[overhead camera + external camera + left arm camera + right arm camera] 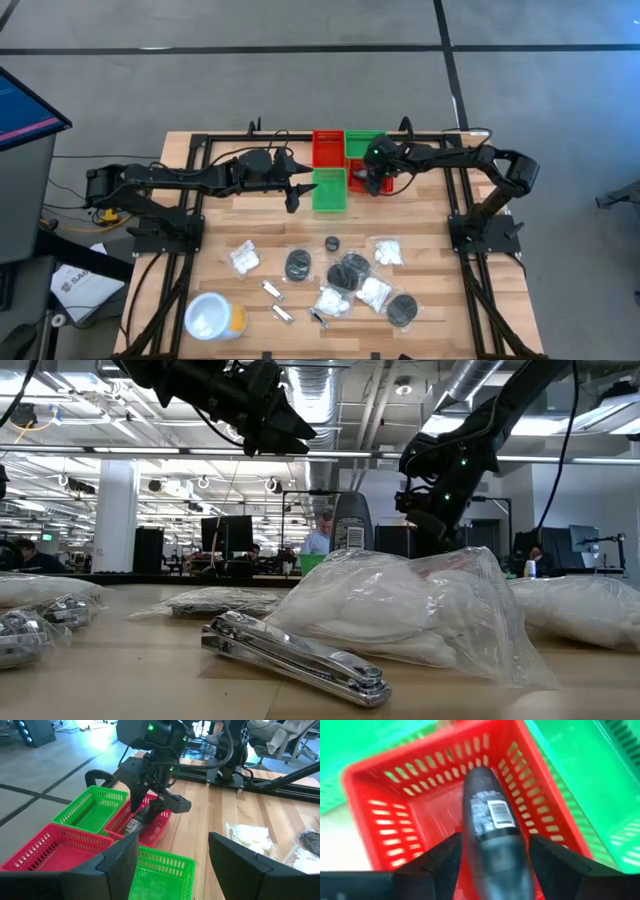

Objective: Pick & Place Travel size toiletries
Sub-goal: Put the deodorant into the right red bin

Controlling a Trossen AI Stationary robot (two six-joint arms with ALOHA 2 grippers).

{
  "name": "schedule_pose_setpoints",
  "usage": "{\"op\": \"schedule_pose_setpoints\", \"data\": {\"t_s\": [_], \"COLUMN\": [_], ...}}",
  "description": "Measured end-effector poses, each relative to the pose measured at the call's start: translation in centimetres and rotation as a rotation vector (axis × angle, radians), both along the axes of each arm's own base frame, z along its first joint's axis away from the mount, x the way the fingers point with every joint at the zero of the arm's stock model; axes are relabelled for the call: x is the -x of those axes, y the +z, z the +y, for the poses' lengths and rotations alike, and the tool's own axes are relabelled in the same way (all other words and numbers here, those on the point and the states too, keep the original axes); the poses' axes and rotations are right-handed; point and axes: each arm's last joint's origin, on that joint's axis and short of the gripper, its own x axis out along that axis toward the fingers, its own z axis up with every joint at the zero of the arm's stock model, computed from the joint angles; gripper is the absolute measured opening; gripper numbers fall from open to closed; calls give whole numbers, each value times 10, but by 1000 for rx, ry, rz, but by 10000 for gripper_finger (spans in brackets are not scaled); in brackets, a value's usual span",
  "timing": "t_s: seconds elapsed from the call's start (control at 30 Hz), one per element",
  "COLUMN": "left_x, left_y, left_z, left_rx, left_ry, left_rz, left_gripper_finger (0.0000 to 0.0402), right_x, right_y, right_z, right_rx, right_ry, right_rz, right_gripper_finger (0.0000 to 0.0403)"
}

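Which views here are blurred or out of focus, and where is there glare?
Right wrist view: dark bottle and red bin motion-blurred. Low view: nail clipper glints, room behind is soft. High and left wrist views look sharp and evenly lit.

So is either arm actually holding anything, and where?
The right gripper has a dark bottle between its fingers by one end, over a red bin. The left gripper holds nothing.

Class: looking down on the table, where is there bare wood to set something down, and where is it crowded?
Bare wood lies between the green bin and the toiletries, and left of the white packet. The near middle is crowded with packets and discs; the white tub fills the near-left corner.
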Motion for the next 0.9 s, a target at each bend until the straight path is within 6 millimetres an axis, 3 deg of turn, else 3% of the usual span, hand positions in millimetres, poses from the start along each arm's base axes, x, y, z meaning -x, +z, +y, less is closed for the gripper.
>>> {"op": "schedule_pose_setpoints", "data": {"t_s": [0.43, 0.73, 0.9], "left_x": [0, 0, 0], "left_y": [0, -1, -1], "left_z": [0, 0, 0], "left_rx": [1, 1, 1], "left_ry": [0, 0, 0], "left_rz": [3, 8, 7], "left_gripper_finger": [230, 230, 230], "right_x": [-21, -24, -30], "right_y": [25, 73, 85], "right_z": [24, 76, 114], "right_rx": [-37, -71, -77], "right_ry": [124, 270, 385], "right_rz": [-12, -231, -300], "right_gripper_finger": [152, 162, 176]}}
